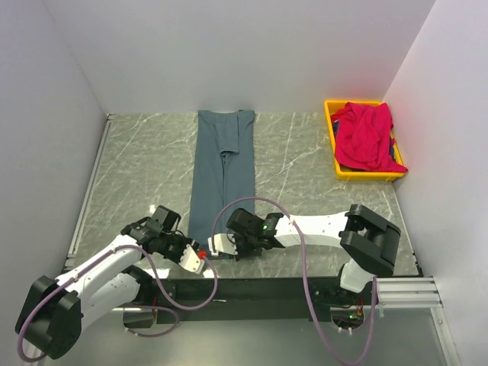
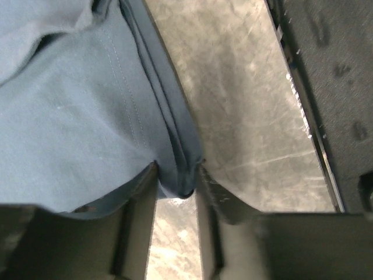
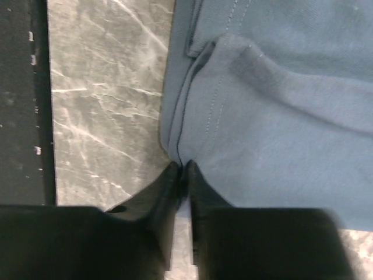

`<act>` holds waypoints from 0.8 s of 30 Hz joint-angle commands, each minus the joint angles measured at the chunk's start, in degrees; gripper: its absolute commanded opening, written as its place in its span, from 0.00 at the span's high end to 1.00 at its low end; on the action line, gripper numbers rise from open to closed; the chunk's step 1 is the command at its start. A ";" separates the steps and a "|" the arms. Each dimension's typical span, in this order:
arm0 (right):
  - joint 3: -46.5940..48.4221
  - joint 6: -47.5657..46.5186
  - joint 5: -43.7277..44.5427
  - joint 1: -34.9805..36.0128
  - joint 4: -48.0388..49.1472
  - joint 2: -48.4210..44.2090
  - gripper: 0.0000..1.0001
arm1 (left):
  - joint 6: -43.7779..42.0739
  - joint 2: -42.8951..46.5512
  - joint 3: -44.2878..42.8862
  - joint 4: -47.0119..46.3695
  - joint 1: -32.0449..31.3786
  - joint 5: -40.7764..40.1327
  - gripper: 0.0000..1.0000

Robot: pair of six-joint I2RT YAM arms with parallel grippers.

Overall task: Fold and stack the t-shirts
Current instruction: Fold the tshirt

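Observation:
The blue-grey trousers lie folded into a long narrow strip down the middle of the table. Both grippers are at their near end. My left gripper (image 1: 197, 258) is at the near left corner; in the left wrist view that layered corner (image 2: 175, 157) fills the gap between the fingertips of the left gripper (image 2: 178, 175) and touches both. My right gripper (image 1: 219, 245) is at the near right corner, and the right wrist view shows the right gripper (image 3: 182, 166) pinched on the hem (image 3: 175, 140). The red t-shirt (image 1: 366, 137) lies crumpled in the bin.
A yellow plastic bin (image 1: 370, 176) stands at the back right against the right wall. White walls close the table on the left, back and right. The table's dark front edge (image 1: 305, 286) runs just on the near side of both grippers.

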State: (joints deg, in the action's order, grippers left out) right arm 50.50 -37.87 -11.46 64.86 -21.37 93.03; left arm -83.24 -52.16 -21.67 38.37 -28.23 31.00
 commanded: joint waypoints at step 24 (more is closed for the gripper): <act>3.63 -2.73 2.06 -9.12 -4.21 -10.86 1.00 | 9.41 -0.21 -12.50 -4.17 4.83 2.74 1.00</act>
State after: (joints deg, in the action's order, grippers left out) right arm 50.92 -37.19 -11.16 58.35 -25.02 82.43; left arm -75.81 -49.91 -30.04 39.07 -25.80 31.66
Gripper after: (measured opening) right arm 0.026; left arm 0.031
